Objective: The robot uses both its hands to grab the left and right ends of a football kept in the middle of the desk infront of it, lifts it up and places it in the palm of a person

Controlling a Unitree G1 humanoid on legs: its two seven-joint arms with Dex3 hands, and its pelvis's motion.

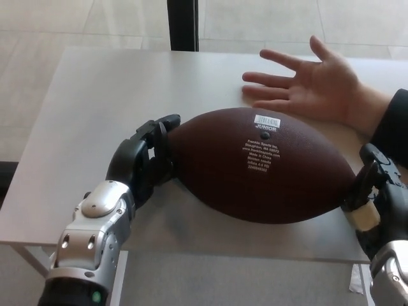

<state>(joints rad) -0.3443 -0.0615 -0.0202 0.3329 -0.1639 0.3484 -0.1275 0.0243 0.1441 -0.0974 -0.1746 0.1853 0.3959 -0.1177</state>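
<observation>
A brown football (pixel 258 166) with white print and a barcode label lies lengthwise in the middle of the grey desk (pixel 95 102). My left hand (pixel 143 159) wraps its fingers over the ball's left tip and presses against it. At the right tip, my right hand (pixel 370 191) touches the ball, with its fingers curled beside the end. A person's open palm (pixel 312 86) rests face up on the desk just behind the ball, at the right, with a dark sleeve (pixel 392 124) at the wrist.
A dark vertical post (pixel 183 24) stands behind the desk's far edge. Pale tiled floor surrounds the desk. White crumpled material (pixel 360 280) lies on the floor below the desk's front right corner.
</observation>
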